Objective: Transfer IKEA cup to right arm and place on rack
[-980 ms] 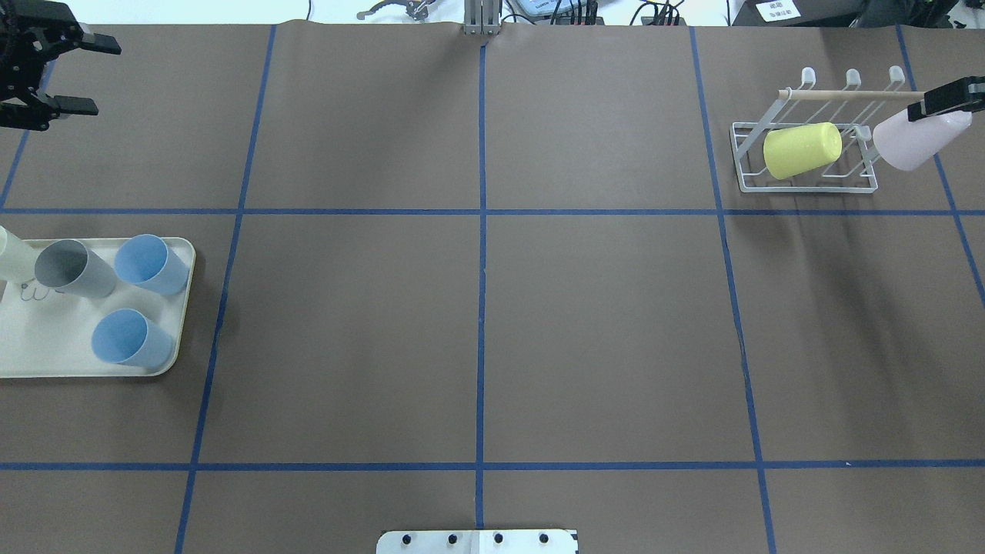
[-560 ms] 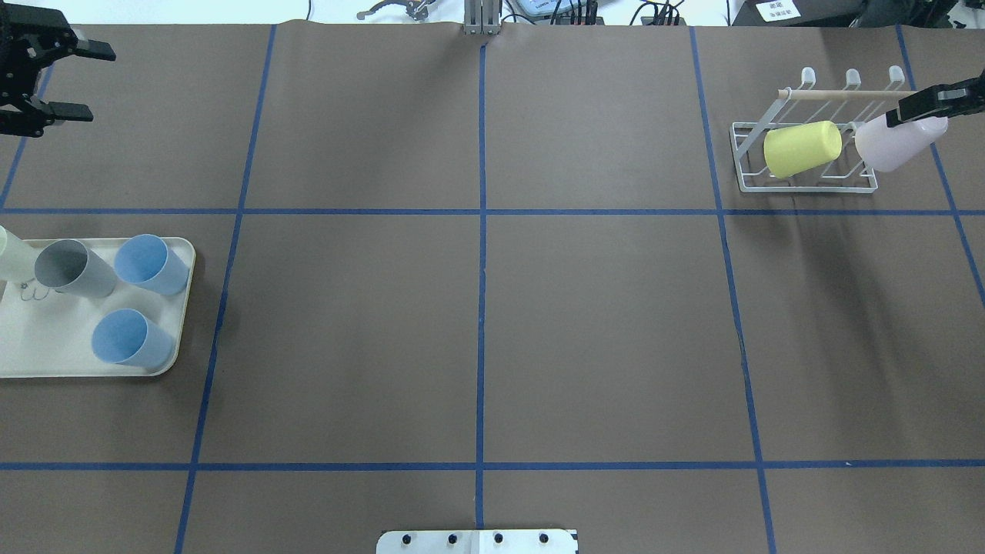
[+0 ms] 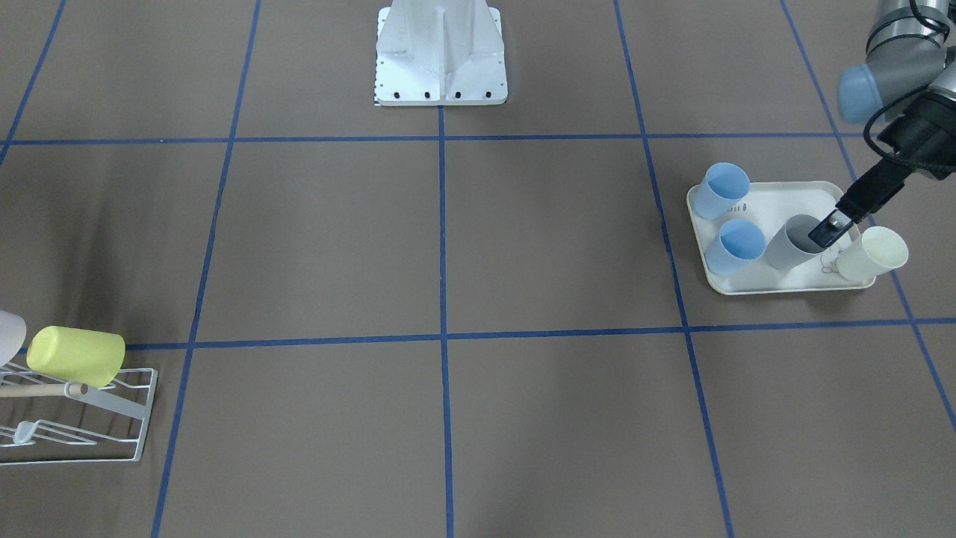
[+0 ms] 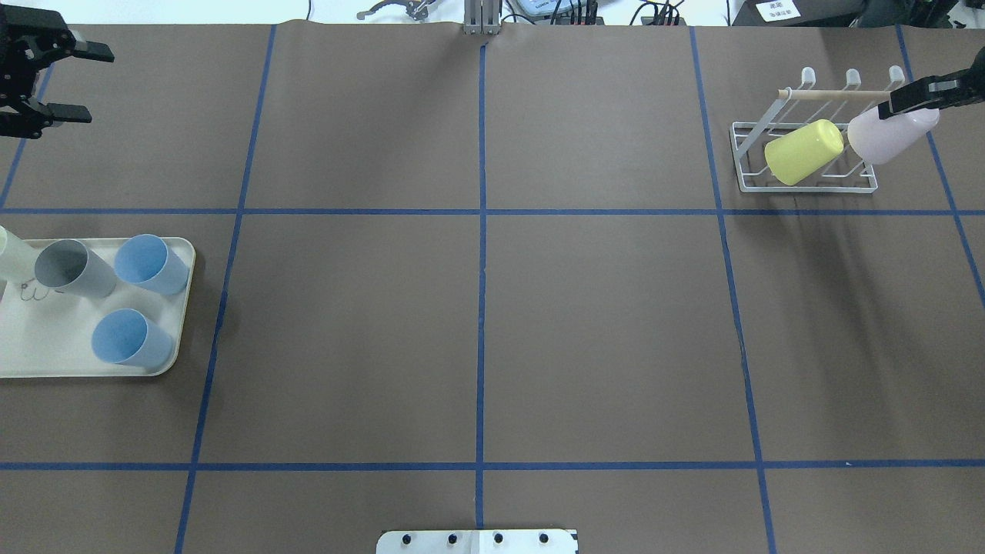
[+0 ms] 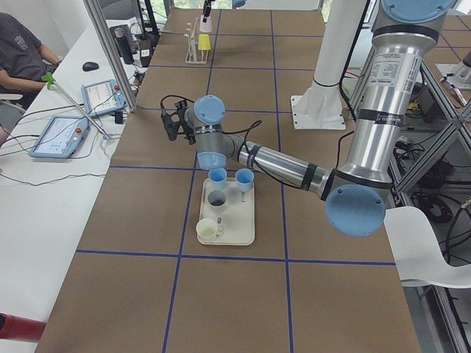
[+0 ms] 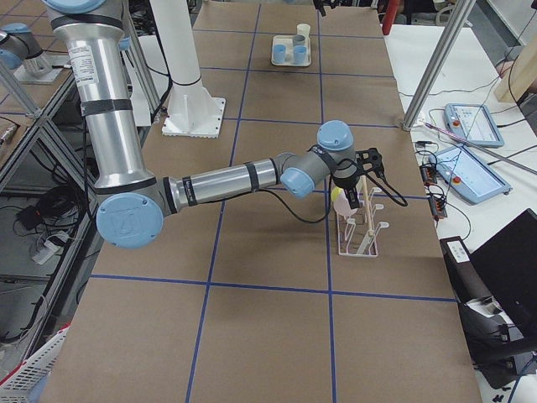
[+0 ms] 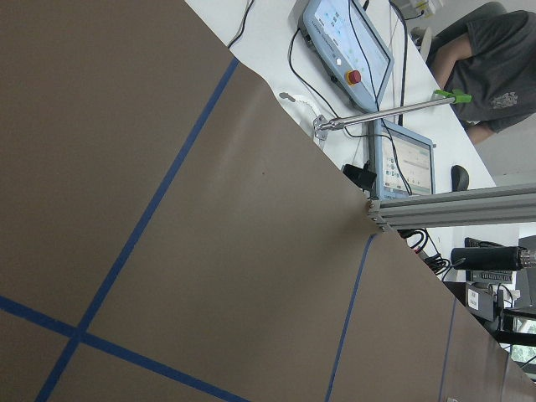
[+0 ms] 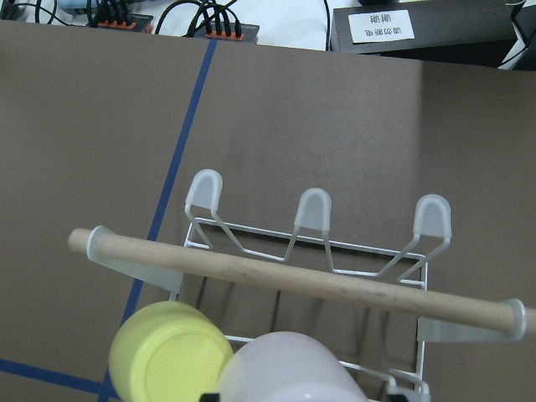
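Note:
My right gripper (image 4: 914,104) is shut on a pale pink cup (image 4: 887,135), held on its side over the right end of the white wire rack (image 4: 748,183). The pink cup's (image 8: 289,370) rim end sits against a yellow cup (image 4: 803,151) lying tilted on the rack, just below the wooden dowel (image 8: 301,281). In the front-facing view only a sliver of the pink cup (image 3: 7,333) shows beside the yellow cup (image 3: 75,356). My left gripper (image 4: 85,86) hangs open and empty at the far left, well above the table.
A cream tray (image 4: 46,350) at the left edge carries a grey cup (image 4: 73,268), two blue cups (image 4: 150,263) (image 4: 129,338) and a cream cup (image 4: 6,254). Monitors, cables and a seated person (image 7: 490,59) lie beyond the table's far edge.
My right gripper has carried the pink cup leftward over the rack, up against the yellow cup, which has tilted a little. The left gripper has drifted slightly toward me.

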Available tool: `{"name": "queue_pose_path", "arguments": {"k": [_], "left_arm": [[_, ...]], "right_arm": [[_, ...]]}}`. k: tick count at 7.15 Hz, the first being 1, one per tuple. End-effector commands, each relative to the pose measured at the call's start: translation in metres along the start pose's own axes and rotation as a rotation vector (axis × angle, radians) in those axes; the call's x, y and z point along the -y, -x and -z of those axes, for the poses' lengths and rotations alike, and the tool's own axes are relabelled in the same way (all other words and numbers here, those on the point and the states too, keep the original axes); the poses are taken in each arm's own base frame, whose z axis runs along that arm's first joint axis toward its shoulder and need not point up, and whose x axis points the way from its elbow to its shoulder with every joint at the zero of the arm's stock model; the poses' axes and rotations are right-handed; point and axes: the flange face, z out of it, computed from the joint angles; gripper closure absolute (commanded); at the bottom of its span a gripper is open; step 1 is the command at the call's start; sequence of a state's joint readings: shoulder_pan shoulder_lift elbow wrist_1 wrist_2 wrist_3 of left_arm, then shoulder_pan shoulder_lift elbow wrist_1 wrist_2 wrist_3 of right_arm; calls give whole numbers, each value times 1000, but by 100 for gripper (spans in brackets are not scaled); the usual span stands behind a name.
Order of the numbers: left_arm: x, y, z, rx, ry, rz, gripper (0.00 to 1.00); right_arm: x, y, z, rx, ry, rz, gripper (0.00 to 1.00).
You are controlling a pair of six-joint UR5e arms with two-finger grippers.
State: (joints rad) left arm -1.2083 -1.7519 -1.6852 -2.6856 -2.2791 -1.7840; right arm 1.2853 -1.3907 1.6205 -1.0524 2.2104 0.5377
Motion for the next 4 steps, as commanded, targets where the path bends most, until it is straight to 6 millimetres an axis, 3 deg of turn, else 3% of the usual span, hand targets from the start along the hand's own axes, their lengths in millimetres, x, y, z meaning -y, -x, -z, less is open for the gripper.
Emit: {"name": "queue_pose_path", "arguments": {"k": [1, 4], "left_arm": [[0, 1, -1, 3, 1, 2, 0], [-1, 2, -3, 5, 3, 6, 0]], "right_arm": [[-1, -6, -7, -9, 9, -1, 65], [3, -9, -14, -15, 17, -7, 65]]}}
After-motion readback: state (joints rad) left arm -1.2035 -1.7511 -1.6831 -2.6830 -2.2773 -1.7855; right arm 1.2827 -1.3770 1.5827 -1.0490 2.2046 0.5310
